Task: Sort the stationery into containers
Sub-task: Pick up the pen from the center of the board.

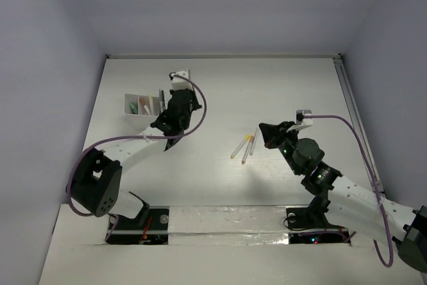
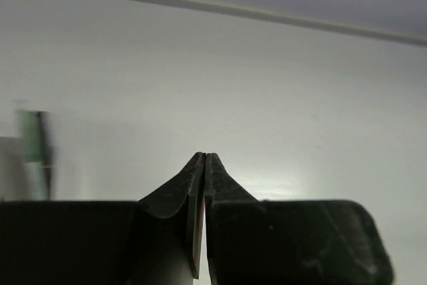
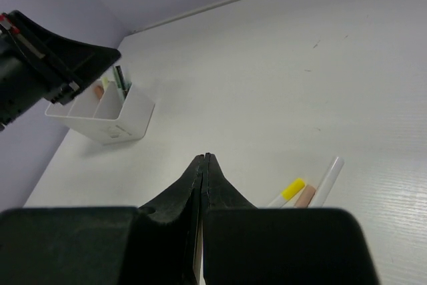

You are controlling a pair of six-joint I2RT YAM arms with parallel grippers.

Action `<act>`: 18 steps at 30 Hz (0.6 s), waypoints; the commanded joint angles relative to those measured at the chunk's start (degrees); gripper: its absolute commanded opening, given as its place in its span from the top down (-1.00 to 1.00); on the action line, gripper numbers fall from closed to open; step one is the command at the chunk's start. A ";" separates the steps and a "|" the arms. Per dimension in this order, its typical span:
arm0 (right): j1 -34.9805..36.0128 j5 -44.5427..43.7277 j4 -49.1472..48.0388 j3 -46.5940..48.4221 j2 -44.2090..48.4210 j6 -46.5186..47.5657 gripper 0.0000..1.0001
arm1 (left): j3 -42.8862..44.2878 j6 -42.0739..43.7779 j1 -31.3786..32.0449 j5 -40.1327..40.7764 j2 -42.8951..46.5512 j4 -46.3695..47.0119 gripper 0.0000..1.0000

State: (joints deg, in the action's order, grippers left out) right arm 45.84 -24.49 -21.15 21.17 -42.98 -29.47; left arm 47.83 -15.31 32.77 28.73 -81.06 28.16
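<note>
The white compartment tray (image 1: 127, 98) stands at the left of the table. It holds green and orange markers (image 1: 137, 106) and a dark pen (image 1: 161, 101). My left gripper (image 1: 177, 93) hovers just right of the tray, shut and empty (image 2: 204, 156); the tray shows blurred at that view's left edge (image 2: 10, 165). Three pens lie loose mid-table: a yellow-capped one (image 1: 238, 147), a peach-capped one (image 3: 305, 195) and a white one (image 3: 328, 177). My right gripper (image 1: 262, 128) is just right of them, shut with nothing in it (image 3: 203, 157). The tray's wall (image 3: 123, 121) shows far off in the right wrist view.
Purple cables (image 1: 202, 108) loop from both wrists. A small white camera mount sits on the left gripper. A metal rail (image 1: 348, 98) runs along the table's right edge, and shiny tape (image 1: 220, 217) lines the near edge by the arm bases.
</note>
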 commanded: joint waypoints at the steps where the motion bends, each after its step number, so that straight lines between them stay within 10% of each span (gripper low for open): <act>1: 0.39 -1.34 -2.58 1.60 1.49 -1.02 1.00 | -2.03 -6.04 2.55 -18.59 2.13 -0.83 1.00; 4: 0.39 -1.70 -3.46 0.28 3.08 -0.85 1.00 | -4.76 -7.98 5.71 -31.68 1.61 0.49 0.94; 10: 0.39 -1.08 -2.76 1.59 0.01 -1.11 1.00 | -6.17 -6.75 13.00 -35.75 -2.69 1.01 0.44; 18: 0.39 -1.26 -3.29 1.42 -0.96 -0.94 0.95 | -0.39 -4.55 17.85 -34.53 -12.01 -2.67 0.37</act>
State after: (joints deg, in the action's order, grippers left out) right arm 45.84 -25.04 -21.52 21.15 -43.59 -30.26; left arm 43.64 -21.06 50.09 -5.56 -91.48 25.87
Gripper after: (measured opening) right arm 0.024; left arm 0.313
